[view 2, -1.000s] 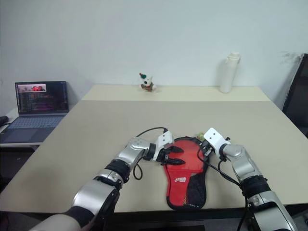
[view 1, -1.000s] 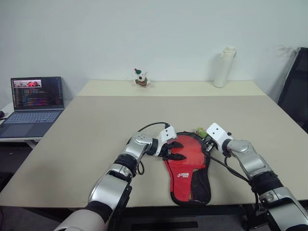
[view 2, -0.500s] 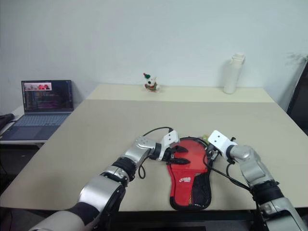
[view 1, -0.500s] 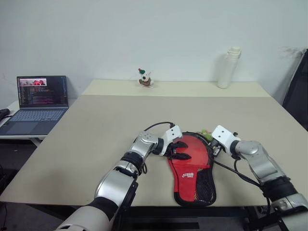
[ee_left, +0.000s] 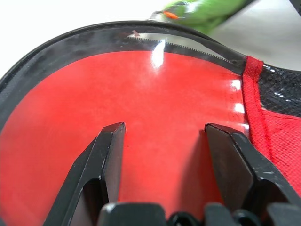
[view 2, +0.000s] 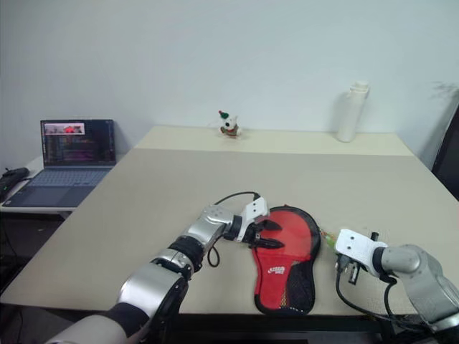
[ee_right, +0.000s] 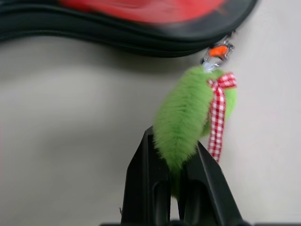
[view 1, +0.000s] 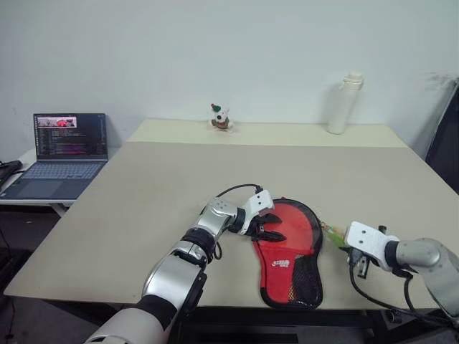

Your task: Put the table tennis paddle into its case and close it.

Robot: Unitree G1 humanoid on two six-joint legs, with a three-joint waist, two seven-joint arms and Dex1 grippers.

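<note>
The case (view 1: 307, 276) lies with its cover down near the table's front edge, its black zipper rim (ee_left: 61, 44) ringing the round end. The table tennis paddle's red face (view 1: 297, 222) lies inside it; the handle is hidden under the red-and-mesh cover. My left gripper (view 1: 269, 226) is open, both fingers (ee_left: 110, 150) spread flat over the red face. To the right of the case, my right gripper (ee_right: 175, 141) is shut on a fuzzy green zipper charm (ee_right: 186, 113) with a red-checked ribbon. The charm (view 1: 332, 233) hangs from the zipper pull at the case's right rim.
An open laptop (view 1: 64, 147) sits on a side table at the left. A white bottle (view 1: 346, 102) and a small figurine (view 1: 220, 117) stand along the table's far edge. A dark chair (view 1: 446, 136) is at the right.
My right gripper has drawn back and to the right, pulling the green charm from the case's top right down along its right rim. The left gripper stayed put. The camera shifted.
</note>
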